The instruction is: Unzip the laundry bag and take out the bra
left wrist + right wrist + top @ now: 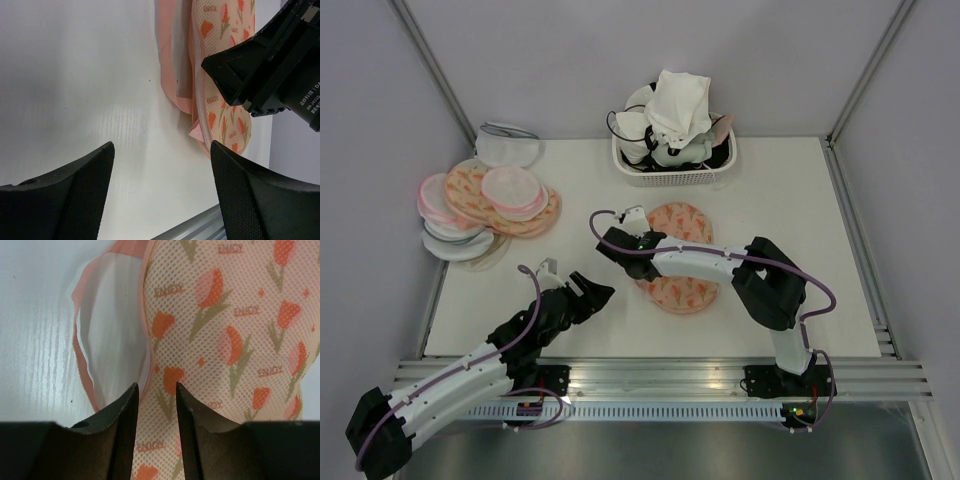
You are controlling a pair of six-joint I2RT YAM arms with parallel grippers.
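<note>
The laundry bag (682,262), peach mesh with an orange tulip print, lies mid-table; it fills the right wrist view (225,330). Its left edge gapes open. There a pale salmon-pink piece with a pink rim, apparently the bra (112,325), shows; it also shows in the left wrist view (172,60). My right gripper (155,390) is closing on the bag's upper layer at that edge, one finger at the zip edging. It sits over the bag's left side (625,248). My left gripper (161,150) is open and empty above bare table, just left of the bag (598,292).
A white basket (672,178) heaped with white and black-trimmed garments stands at the back. A pile of similar pouches (490,205) lies at the far left, with a white one (508,148) behind it. An aluminium rail (660,375) runs along the near edge.
</note>
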